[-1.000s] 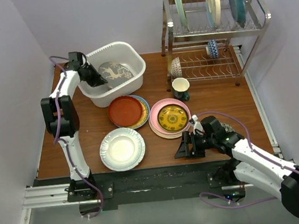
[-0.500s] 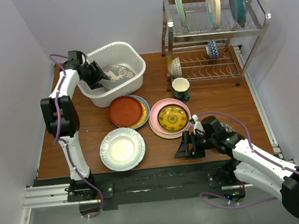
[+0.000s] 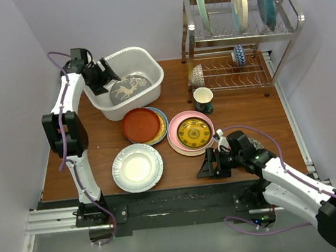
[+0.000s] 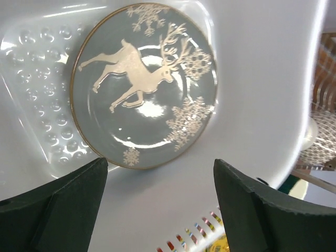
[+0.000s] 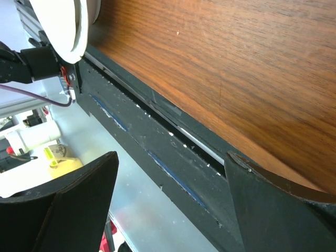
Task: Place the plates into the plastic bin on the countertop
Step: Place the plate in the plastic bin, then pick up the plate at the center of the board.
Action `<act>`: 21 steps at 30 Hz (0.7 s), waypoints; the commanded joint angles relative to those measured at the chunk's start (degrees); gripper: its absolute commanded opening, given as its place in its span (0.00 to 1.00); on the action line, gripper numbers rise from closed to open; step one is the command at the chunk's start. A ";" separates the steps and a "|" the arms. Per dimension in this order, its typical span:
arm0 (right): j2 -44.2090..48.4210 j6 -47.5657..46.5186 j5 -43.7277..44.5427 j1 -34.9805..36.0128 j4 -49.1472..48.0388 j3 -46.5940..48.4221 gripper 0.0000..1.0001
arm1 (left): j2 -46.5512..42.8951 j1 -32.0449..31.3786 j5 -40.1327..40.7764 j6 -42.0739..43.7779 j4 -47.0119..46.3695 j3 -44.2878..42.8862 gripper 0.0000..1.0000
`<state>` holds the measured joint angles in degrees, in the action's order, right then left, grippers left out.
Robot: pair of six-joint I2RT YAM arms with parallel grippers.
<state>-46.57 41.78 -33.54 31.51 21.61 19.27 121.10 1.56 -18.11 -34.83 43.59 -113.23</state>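
Fingers (image 4: 68,205) on my left gripper (image 4: 157,176) stand wide, nothing between them, above the grey reindeer plate (image 4: 144,84) lying on the floor of the plastic bin (image 4: 252,79). I'd lift straight clear of the rim before swinging toward the red-brown plate (image 3: 140,123) on the countertop (image 3: 239,112). My right gripper (image 3: 213,163), also wide open, sits idle by the front edge. A second ago the left jaws were down in the bin pinching that plate tilted; now it's released.
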 commanded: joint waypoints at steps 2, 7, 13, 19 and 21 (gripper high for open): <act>1.13 -0.73 0.76 0.22 0.81 1.47 0.86 | -10.79 0.37 -2.28 0.90 -0.35 -3.58 0.87; 0.95 -1.08 1.37 0.31 1.51 2.00 0.86 | -16.24 -1.03 -4.04 2.74 1.49 -3.14 1.00; 0.60 -1.88 2.25 0.31 2.74 3.67 0.86 | -22.83 -10.94 -2.11 4.94 3.60 1.87 1.00; -0.46 -2.14 3.92 0.31 4.06 5.17 0.86 | -30.20 -20.36 -0.35 0.74 -3.41 17.40 1.00; -0.72 -1.97 4.01 0.31 3.62 5.25 0.86 | -31.53 -21.51 -0.17 -0.67 -6.49 23.21 0.99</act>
<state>-46.83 40.45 -30.85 31.51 24.51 22.31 92.84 -18.26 -19.11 -32.60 41.89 -98.32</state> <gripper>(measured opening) 0.855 0.997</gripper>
